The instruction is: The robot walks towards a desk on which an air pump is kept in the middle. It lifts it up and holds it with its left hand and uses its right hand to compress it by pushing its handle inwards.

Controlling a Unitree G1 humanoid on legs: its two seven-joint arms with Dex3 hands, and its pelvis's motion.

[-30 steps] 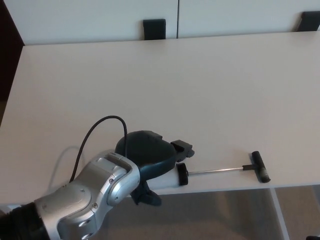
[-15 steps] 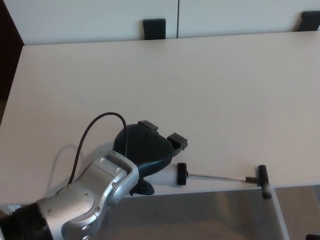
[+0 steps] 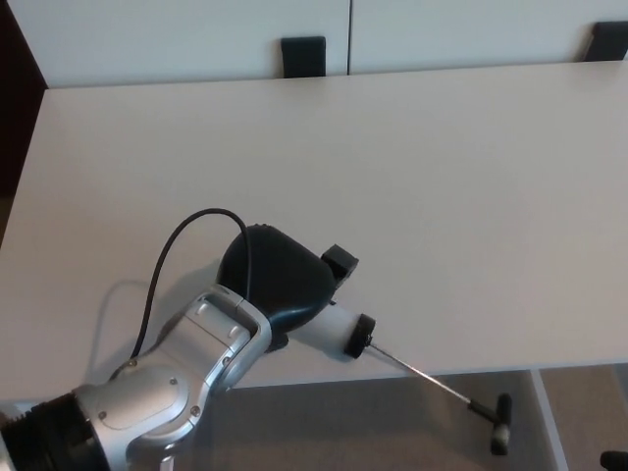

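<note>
Left hand (image 3: 280, 285) wrapped around the white barrel of the air pump (image 3: 334, 332) at the near edge of the tabletop (image 3: 412, 177). Pump tilted, rod drawn out and slanting down to the right past the tabletop's edge, black T-handle (image 3: 501, 424) hanging over the floor. Black cable (image 3: 172, 265) looping from the silver forearm (image 3: 167, 392). Right hand mostly out of frame.

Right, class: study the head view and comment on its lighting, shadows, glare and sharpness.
Head view: soft, even light on the pale desk; a faint shadow beside the silver forearm; a soft sheen on the left hand; the thin pump rod and handle look slightly soft; no obvious distortion.
</note>
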